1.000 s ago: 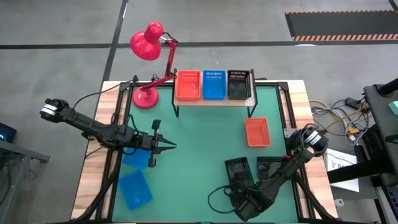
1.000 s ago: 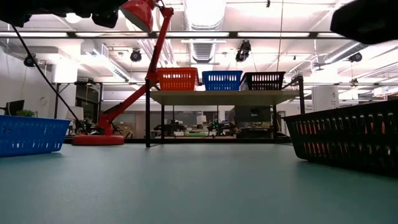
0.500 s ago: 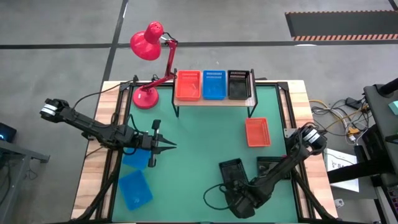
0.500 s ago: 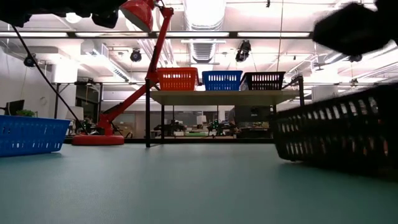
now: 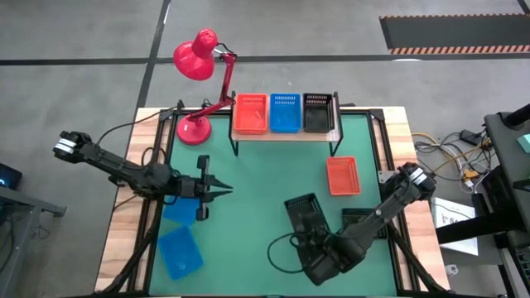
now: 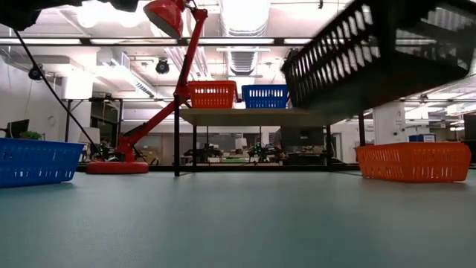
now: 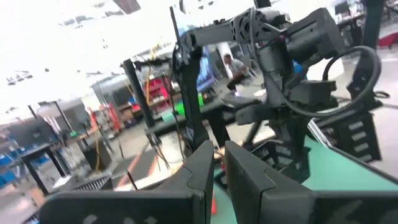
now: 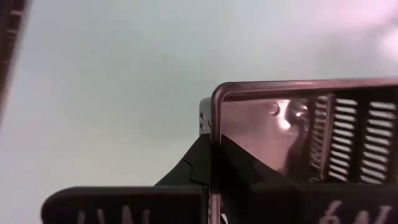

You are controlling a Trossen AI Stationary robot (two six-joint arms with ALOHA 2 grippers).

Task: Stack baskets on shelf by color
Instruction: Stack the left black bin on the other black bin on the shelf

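Note:
The light-wood shelf [image 5: 286, 132] at the table's far edge carries one orange [image 5: 250, 113], one blue [image 5: 285, 112] and one black basket [image 5: 317, 112], side by side. My right gripper [image 5: 317, 248] is shut on another black basket [image 5: 302, 217], which is up in the air and tilted in the low view [image 6: 372, 52]. A third black basket [image 5: 364, 222] lies partly under the right arm. An orange basket [image 5: 343, 175] sits on the table at the right, and two blue baskets [image 5: 180, 209] [image 5: 180, 252] at the left. My left gripper [image 5: 225, 190] is shut and empty, above the table left of centre. My right gripper pinches the black basket's near end wall at its rim [image 8: 214, 124], close to a corner, one finger inside the basket [image 8: 249, 171] and one outside. The fingers come from the table's near side. The basket is lifted clear of the table and tilted.
A red desk lamp [image 5: 199, 62] stands at the far left, beside the shelf. A cable loop hangs in the air from the right arm's wrist. Bare green table shows between the arms and in front of the shelf [image 5: 265, 174].
My right gripper has risen and gone toward the table's left and far side with the black basket. The basket has left the table, is lifted clear and tipped, and has turned a little. The orange basket behind it now shows in the low view.

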